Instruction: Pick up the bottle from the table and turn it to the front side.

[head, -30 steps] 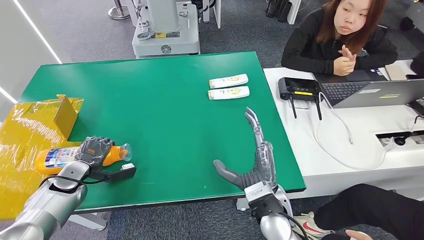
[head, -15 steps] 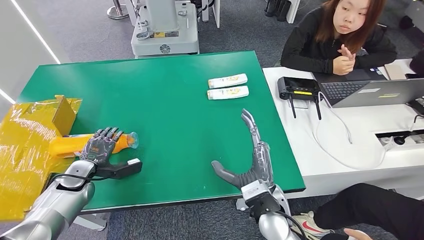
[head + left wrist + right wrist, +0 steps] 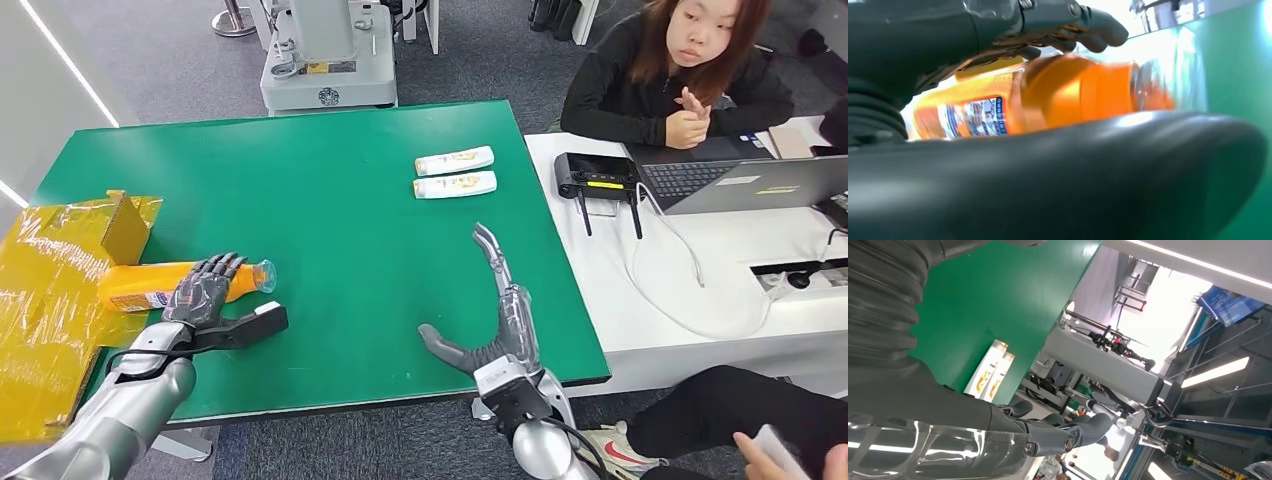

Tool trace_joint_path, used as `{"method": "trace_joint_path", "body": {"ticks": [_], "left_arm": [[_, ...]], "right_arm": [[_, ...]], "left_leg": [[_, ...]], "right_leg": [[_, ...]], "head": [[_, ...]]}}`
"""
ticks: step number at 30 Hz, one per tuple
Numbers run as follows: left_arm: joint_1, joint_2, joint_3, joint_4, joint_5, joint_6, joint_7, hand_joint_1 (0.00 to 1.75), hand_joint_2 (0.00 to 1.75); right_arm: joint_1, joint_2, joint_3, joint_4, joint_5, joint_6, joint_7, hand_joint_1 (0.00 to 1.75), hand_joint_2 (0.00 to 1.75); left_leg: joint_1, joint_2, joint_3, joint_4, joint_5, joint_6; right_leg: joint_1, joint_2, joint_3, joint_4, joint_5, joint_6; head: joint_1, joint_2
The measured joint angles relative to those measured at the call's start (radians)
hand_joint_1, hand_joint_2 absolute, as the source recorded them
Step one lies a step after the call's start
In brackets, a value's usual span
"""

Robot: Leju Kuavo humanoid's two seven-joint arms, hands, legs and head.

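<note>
Orange bottle (image 3: 180,283) lies on its side on the green table (image 3: 330,200), long axis across the robot's front, cap end away from the yellow bag (image 3: 45,290). Left hand (image 3: 205,290) rests over it, fingers spread, thumb underneath; firm grip can't be told. Right hand (image 3: 495,315) wide open, well apart; label side blurred.
</note>
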Motion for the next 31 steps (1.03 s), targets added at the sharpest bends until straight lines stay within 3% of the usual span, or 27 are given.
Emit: {"method": "trace_joint_path", "body": {"ticks": [4, 8, 11, 14, 21, 31], "left_arm": [[0.012, -0.029, 0.110, -0.011, 0.163, -0.045, -0.123, 0.00, 0.00], [0.045, -0.062, 0.254, -0.065, 0.429, -0.227, -0.329, 0.00, 0.00], [0.101, -0.093, 0.335, -0.149, 0.576, -0.320, -0.411, 0.00, 0.00], [0.161, -0.121, 0.362, -0.271, 0.676, -0.325, -0.427, 0.00, 0.00], [0.292, -0.158, 0.331, -0.575, 0.733, -0.228, -0.432, 0.00, 0.00], [0.362, -0.167, 0.289, -0.756, 0.747, -0.169, -0.435, 0.00, 0.00]], "right_arm": [[-0.006, 0.000, 0.000, 0.008, 0.001, 0.005, 0.000, 0.00, 1.75], [-0.016, 0.000, 0.000, 0.023, -0.012, 0.016, -0.009, 0.00, 1.75], [-0.025, 0.000, 0.002, 0.038, -0.032, 0.019, -0.023, 0.00, 1.75], [-0.027, -0.001, 0.006, 0.047, -0.050, 0.015, -0.031, 0.00, 1.75], [-0.027, -0.003, 0.009, 0.050, -0.050, 0.002, -0.032, 0.00, 1.75], [-0.024, -0.004, 0.011, 0.050, -0.048, -0.002, -0.030, 0.00, 1.75]], "left_leg": [[0.000, 0.000, 0.000, 0.000, 0.000, 0.000], [0.000, -0.001, 0.000, 0.000, 0.000, 0.000], [0.000, 0.002, 0.000, 0.000, 0.000, 0.000], [-0.001, 0.004, 0.000, 0.000, -0.001, 0.001], [-0.002, 0.005, -0.001, 0.000, -0.003, 0.002], [-0.002, 0.007, -0.001, 0.000, -0.003, 0.002]], "right_leg": [[0.000, 0.000, 0.000, 0.000, 0.000, 0.000], [0.000, -0.001, 0.000, 0.000, 0.000, 0.000], [0.000, 0.002, 0.000, 0.000, 0.000, 0.000], [-0.001, 0.004, -0.001, 0.000, 0.000, 0.001], [-0.001, 0.004, -0.002, 0.000, -0.001, 0.001], [-0.001, 0.006, -0.002, 0.000, -0.001, 0.001]], "head": [[0.000, 0.000], [0.000, 0.000], [0.000, 0.000], [0.000, 0.000], [0.000, 0.000], [0.000, 0.000]]}}
